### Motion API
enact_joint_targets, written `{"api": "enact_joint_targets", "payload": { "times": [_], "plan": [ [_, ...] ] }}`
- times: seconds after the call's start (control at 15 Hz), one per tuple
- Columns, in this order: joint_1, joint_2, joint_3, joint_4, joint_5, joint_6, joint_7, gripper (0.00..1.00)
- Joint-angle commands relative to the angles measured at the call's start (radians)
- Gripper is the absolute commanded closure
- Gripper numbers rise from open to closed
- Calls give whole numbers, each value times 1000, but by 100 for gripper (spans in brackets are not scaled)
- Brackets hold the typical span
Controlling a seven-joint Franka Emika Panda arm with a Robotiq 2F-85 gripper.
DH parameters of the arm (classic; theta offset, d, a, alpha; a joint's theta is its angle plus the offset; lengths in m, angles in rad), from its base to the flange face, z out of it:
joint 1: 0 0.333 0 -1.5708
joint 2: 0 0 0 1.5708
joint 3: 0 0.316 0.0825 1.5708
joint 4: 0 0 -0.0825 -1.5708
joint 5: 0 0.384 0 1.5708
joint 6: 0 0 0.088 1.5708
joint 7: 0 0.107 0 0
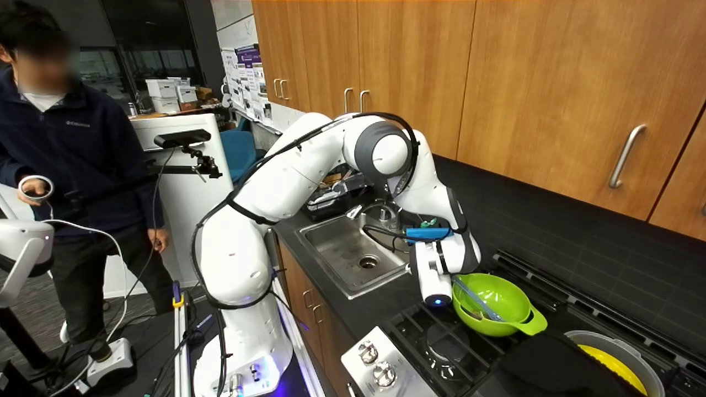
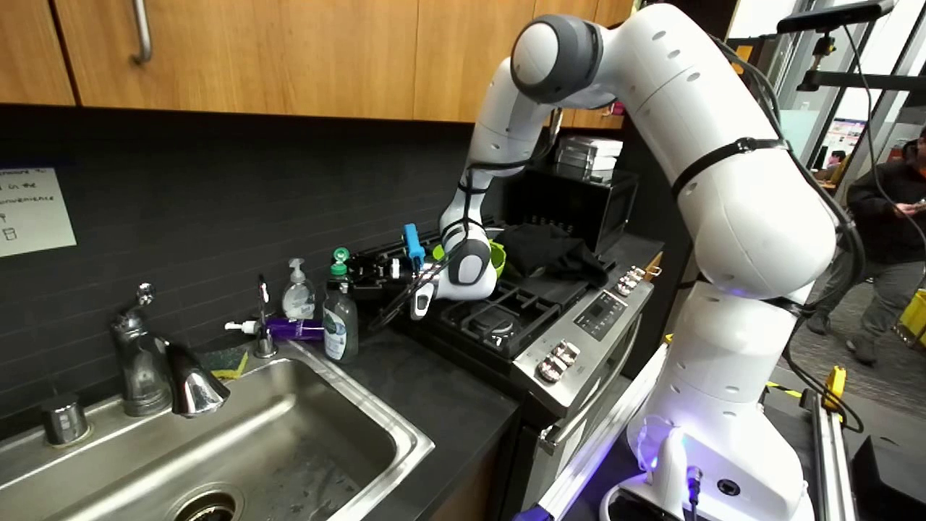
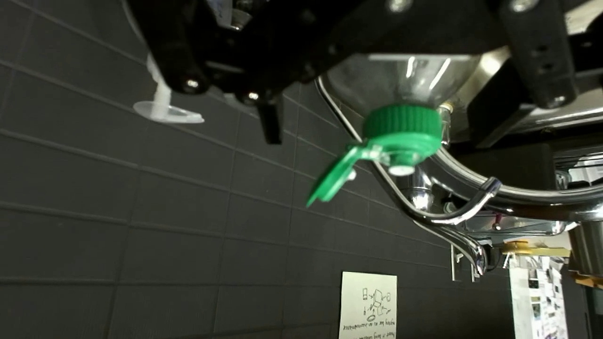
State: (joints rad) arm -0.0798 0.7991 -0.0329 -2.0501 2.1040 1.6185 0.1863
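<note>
Two fingers (image 3: 271, 117) of our pincer (image 3: 379, 139) stand wide apart, clamped on nothing that we can see. Between them in the wrist view shows the upper part of a clear bottle (image 2: 341, 325), its green cap (image 3: 403, 123) flipped up; a gap shows on at least one side, though how deep the bottle sits we cannot tell. It stands upright on the table (image 2: 434, 391), near the corner of the sink (image 2: 340, 412). We judge the step in hand to be lining up on this bottle, short of a grip. A sound next move calls for centring it, then drawing the fingers together evenly, clear of the flipped cap. Near it stands a pump bottle (image 2: 298, 297), with a purple bottle (image 2: 293, 329) lying on its side. Farther out are the tap (image 2: 145, 376) and, on the stove (image 2: 608, 340), a green bowl (image 1: 507, 292).
</note>
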Motion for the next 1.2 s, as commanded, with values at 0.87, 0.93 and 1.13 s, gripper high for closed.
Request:
{"api": "enact_joint_targets", "payload": {
  "times": [0.87, 0.93, 1.13],
  "plan": [
    [-6, 65, 6, 71, -26, -25, 55, 0],
    [-4, 68, 7, 74, -27, -23, 58, 0],
    [1, 79, 10, 87, -29, -14, 63, 0]
  ]
}}
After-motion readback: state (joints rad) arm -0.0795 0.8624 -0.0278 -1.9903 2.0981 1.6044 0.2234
